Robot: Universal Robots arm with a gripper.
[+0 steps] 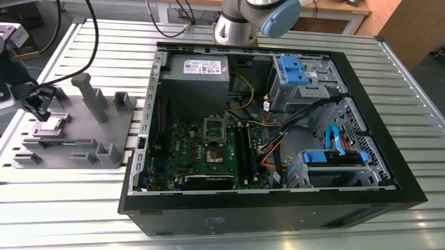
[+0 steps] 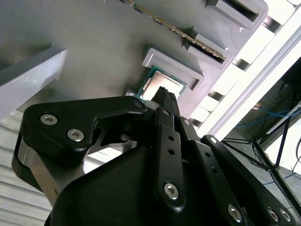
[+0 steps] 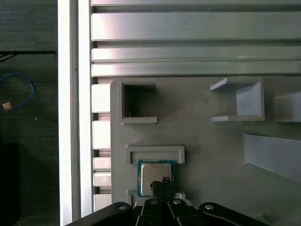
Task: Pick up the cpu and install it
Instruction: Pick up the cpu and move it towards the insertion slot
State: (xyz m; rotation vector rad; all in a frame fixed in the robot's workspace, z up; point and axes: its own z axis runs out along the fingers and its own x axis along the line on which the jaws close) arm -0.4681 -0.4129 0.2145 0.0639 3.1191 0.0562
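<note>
The cpu (image 3: 153, 172) is seen lying flat in a framed recess of the grey tray (image 3: 211, 155), near the tray's edge. The gripper (image 3: 161, 184) is held directly over the cpu, claw pinched narrow, nothing gripped. Contact with the chip cannot be told.

Gripper (image 1: 36, 104) hangs at the exterior view's left, over the grey tray (image 1: 76, 129), just above the cpu (image 1: 50, 124) lying there. Open computer case (image 1: 278, 213) right of the tray; green motherboard (image 1: 201, 151) inside.
</note>
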